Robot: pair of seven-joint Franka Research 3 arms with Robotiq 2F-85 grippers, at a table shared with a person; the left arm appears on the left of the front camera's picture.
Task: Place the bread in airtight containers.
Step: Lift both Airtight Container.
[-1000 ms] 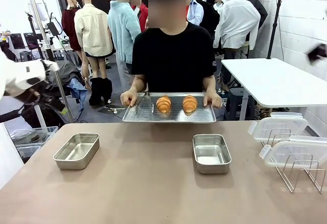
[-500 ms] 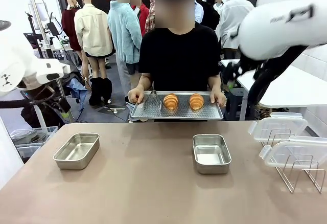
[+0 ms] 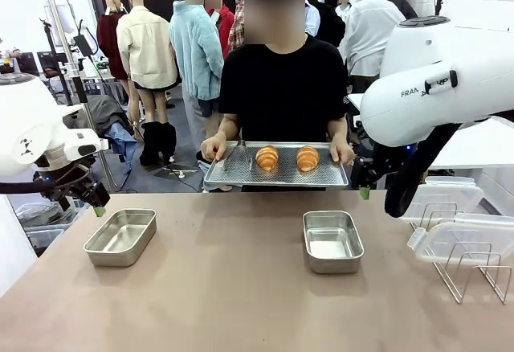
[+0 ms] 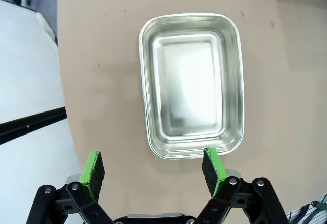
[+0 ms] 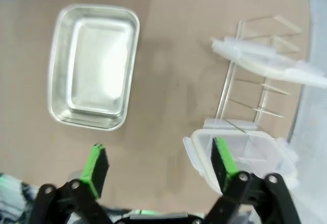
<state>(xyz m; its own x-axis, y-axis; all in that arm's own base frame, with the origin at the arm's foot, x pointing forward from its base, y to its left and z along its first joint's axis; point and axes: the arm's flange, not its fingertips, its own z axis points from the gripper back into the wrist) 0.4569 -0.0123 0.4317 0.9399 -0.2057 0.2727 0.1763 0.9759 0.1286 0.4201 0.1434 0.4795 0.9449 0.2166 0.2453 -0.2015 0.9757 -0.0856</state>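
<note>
- Two croissant rolls (image 3: 267,157) lie side by side on a perforated metal tray (image 3: 233,177), which the person's hands (image 3: 214,149) hold beyond the far edge of the table (image 3: 241,304).
- The left tin (image 4: 191,86) and right tin (image 5: 93,65) stand lidless on the table, well apart.
- The left gripper (image 4: 153,165) hangs over the left tin's near rim, jaws spread wide, gripping nothing.
- The right gripper (image 5: 158,162) is equally wide and bare, between the right tin and the clear lids (image 5: 245,155) on the wire rack (image 5: 240,106).
- The right arm (image 3: 450,103) bears letters beginning "FRA"; the rest is unreadable.

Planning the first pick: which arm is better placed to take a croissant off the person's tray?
Right, probably. The open right gripper hangs between the right tin and the clear lids, short of the tray; the open left gripper sits by the left tin, farther off.
</note>
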